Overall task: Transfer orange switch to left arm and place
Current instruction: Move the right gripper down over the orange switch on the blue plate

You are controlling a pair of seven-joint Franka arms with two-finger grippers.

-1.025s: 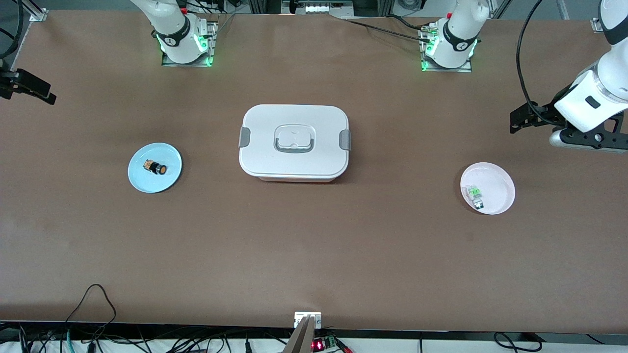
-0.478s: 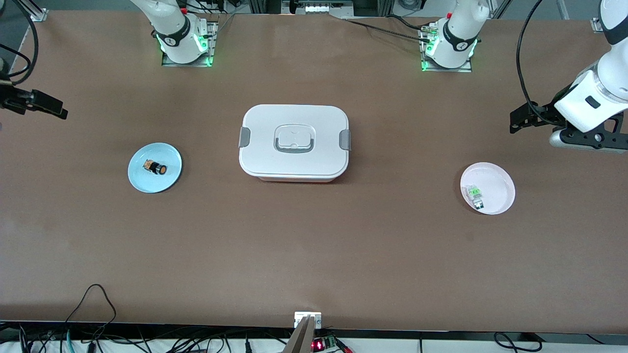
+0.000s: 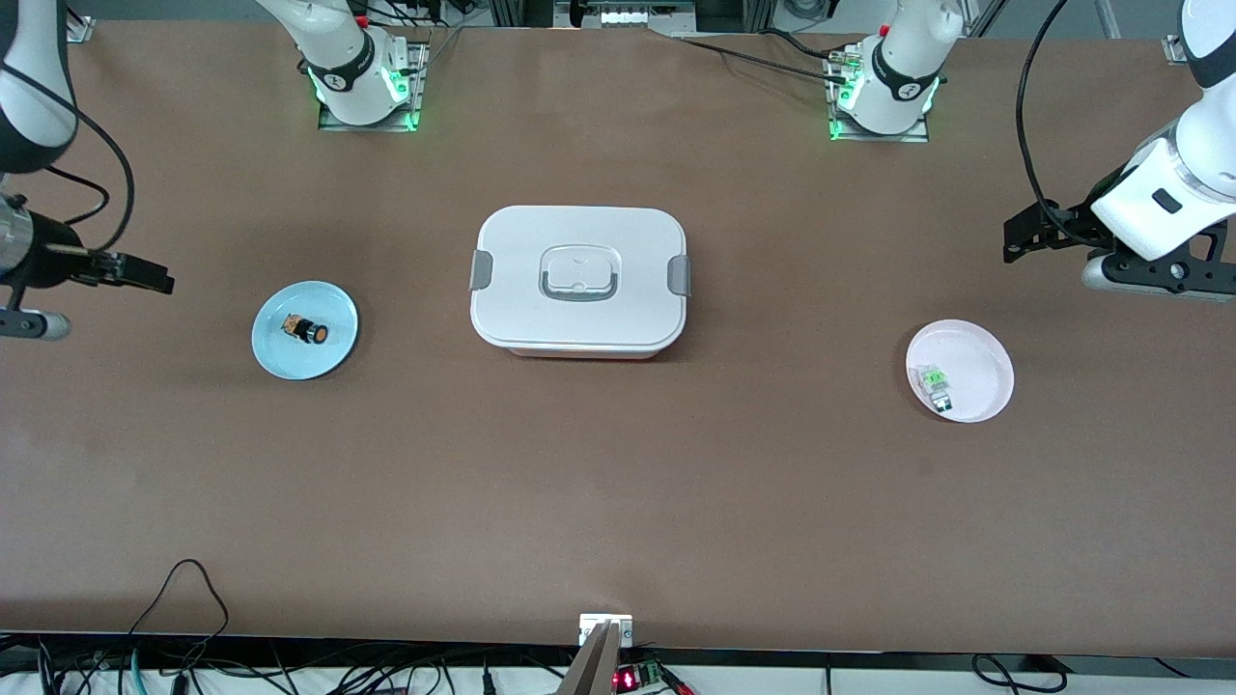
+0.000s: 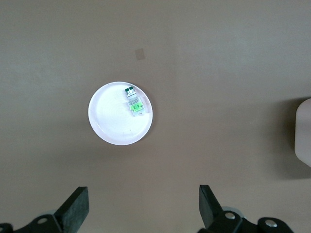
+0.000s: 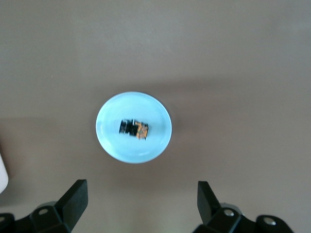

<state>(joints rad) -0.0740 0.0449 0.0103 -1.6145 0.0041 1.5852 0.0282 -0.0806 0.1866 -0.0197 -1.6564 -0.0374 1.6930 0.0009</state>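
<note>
Right now we see the tiny black cylindrical orange switch with its tan-orange end (image 3: 306,330) lying on its side in the middle of a small round light-blue plate (image 3: 278,349), which sits on the brown table (image 3: 618,502) toward the right arm's end. The large white rounded-rectangle box with grey side latches and a recessed grey-rimmed handle (image 3: 578,280) stands at the middle of the table, lid on, well apart from the blue plate.

Our right arm's black two-finger gripper (image 5: 141,199) hangs in the air over bare table at its own end, beside the blue plate and not over it. In the right wrist view its fingers (image 5: 75,198) stand wide apart with nothing between them, and the plate with the switch shows between and past them.

Our left arm's black two-finger gripper (image 4: 143,206) is up over bare table at the other end, near a small round pale-pink plate (image 3: 985,372). Its fingers (image 4: 209,204) are likewise spread apart and hold nothing. On that pink plate rests a small green-and-clear part (image 3: 935,383). The left arm waits there.
</note>
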